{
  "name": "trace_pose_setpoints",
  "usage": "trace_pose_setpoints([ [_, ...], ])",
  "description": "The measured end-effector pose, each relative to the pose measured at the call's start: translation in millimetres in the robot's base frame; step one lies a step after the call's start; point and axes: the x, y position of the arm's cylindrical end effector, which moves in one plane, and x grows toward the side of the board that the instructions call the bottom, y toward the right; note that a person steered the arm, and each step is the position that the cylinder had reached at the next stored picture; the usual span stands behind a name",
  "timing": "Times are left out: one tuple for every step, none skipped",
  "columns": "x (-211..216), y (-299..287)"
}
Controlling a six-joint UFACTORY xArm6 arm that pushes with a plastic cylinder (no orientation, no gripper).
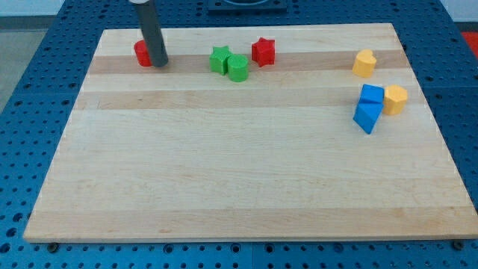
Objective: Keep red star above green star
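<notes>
The red star (pixel 263 51) lies near the view's top, middle of the wooden board (pixel 246 172). The green star (pixel 219 59) lies just to its left and slightly lower, touching a green round block (pixel 237 68) on its right. My tip (pixel 160 63) is at the view's top left, far left of both stars. It stands against the right side of a red block (pixel 142 53), which the rod partly hides.
A yellow block (pixel 364 63) lies at the view's top right. Below it a blue cube (pixel 372 94), a blue wedge-like block (pixel 366 116) and a yellow block (pixel 395 99) are clustered together near the right edge.
</notes>
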Motion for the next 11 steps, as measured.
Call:
trace_pose_setpoints([
  [-8,-32],
  [-32,-47],
  [-43,-55],
  [-46,-21],
  [-78,22],
  [-88,89],
  [-84,177],
  [-73,262],
  [-27,272],
  [-2,252],
  [-12,222],
])
